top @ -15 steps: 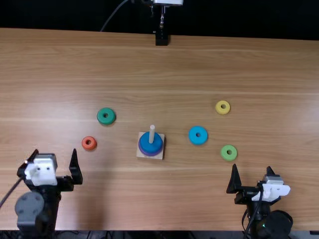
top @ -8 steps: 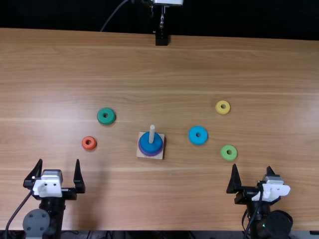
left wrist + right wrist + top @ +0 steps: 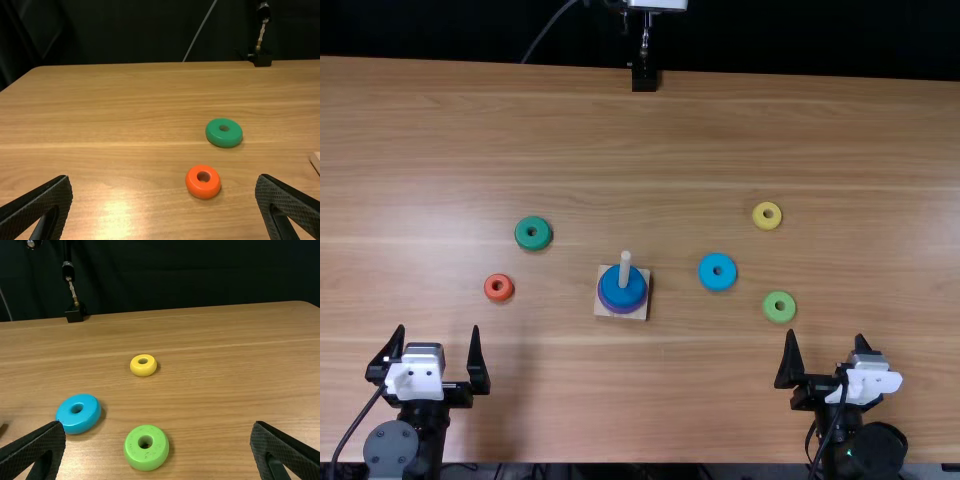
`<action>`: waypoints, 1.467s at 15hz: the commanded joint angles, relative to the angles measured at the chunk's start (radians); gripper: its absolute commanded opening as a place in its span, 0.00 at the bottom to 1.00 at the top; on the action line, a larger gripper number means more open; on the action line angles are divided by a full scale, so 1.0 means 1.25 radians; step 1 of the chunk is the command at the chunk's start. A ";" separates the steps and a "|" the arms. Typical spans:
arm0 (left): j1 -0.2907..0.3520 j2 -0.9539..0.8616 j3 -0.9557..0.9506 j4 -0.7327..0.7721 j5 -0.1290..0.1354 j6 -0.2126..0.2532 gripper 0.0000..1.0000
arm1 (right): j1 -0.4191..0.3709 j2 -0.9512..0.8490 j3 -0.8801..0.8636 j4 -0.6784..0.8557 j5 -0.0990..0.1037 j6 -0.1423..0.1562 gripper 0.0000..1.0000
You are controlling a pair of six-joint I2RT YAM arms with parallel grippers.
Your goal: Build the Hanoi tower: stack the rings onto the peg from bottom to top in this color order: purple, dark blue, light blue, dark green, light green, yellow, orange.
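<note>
One light brown wooden table (image 3: 650,130) was crossed at its near edge by two black arms. At the left, the left gripper (image 3: 438,328) was held above the wood, its fingers (image 3: 37,205) released and spread wide, with nothing grasped. At the right, the right gripper (image 3: 826,334) was kept in much the same pose, its fingers (image 3: 35,447) likewise parted and empty.

Between the arms, farther in, the square wooden base (image 3: 603,312) was placed, with the pale peg (image 3: 625,268) set upright on it. Around the peg, the purple ring (image 3: 623,311) was seated lowest, and the dark blue ring (image 3: 636,284) was stacked on top of it.

Five rings were left lying flat and apart on the wood. Just right of the base the light blue ring (image 3: 706,272) was found; well off to the left, the dark green ring (image 3: 533,244). Beyond the right gripper, the light green ring (image 3: 769,307) was laid, and farther away the yellow ring (image 3: 758,217). Smallest, the orange ring (image 3: 490,289) was set nearer the left gripper than the dark green one.
</note>
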 commanded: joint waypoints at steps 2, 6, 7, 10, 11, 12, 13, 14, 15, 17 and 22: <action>0.004 -0.009 -0.064 -0.108 0.004 0.010 1.00 | 0.001 -0.010 -0.050 -0.061 0.000 0.000 1.00; 0.004 -0.009 -0.064 -0.164 0.007 0.010 1.00 | 0.001 -0.010 -0.050 -0.061 0.000 0.000 1.00; 0.004 -0.009 -0.064 -0.164 0.007 0.010 1.00 | 0.001 -0.010 -0.050 -0.061 0.000 0.000 1.00; 0.004 -0.009 -0.064 -0.164 0.007 0.010 1.00 | 0.001 -0.010 -0.048 -0.061 0.000 0.000 1.00; 0.004 -0.009 -0.064 -0.164 0.007 0.010 1.00 | 0.001 -0.010 -0.050 -0.061 0.000 0.000 1.00; 0.004 -0.009 -0.064 -0.164 0.007 0.010 1.00 | 0.001 -0.010 -0.050 -0.061 0.000 0.000 1.00; 0.004 -0.009 -0.064 -0.164 0.007 0.010 1.00 | 0.001 -0.010 -0.050 -0.061 0.000 0.000 1.00; 0.004 -0.009 -0.064 -0.164 0.007 0.010 1.00 | 0.001 -0.010 -0.050 -0.061 0.000 0.000 1.00; 0.004 -0.009 -0.064 -0.164 0.007 0.010 1.00 | 0.001 -0.010 -0.050 -0.061 0.000 0.000 1.00; 0.004 -0.009 -0.064 -0.164 0.007 0.010 1.00 | 0.001 -0.010 -0.050 -0.061 0.000 0.000 1.00; 0.004 -0.009 -0.064 -0.164 0.007 0.010 1.00 | 0.001 -0.010 -0.047 -0.061 0.000 0.000 1.00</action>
